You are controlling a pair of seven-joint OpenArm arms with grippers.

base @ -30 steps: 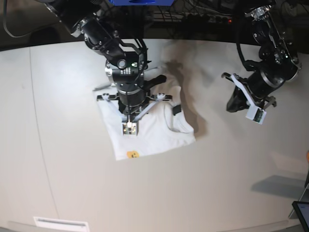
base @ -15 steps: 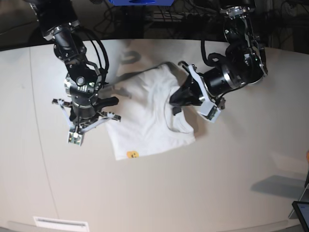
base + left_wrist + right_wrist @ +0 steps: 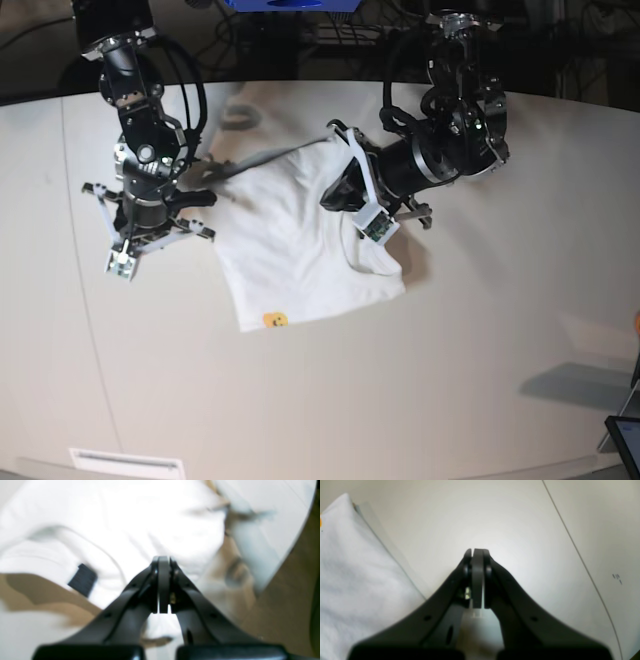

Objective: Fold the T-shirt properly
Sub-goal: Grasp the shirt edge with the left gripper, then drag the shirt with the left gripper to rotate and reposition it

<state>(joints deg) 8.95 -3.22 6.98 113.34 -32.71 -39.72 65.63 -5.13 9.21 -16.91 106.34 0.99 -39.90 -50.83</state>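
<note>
The T-shirt (image 3: 300, 250) lies partly folded, white reverse up, near the middle of the worktop (image 3: 480, 360), its black neck tag (image 3: 83, 579) in the left wrist view. The left gripper (image 3: 163, 562), jaws clenched on nothing, hangs over the shirt's upper right part, its arm reaching in from the far edge. The right gripper (image 3: 477, 555), likewise clenched and empty, points down at bare worktop just beside the shirt's edge.
</note>
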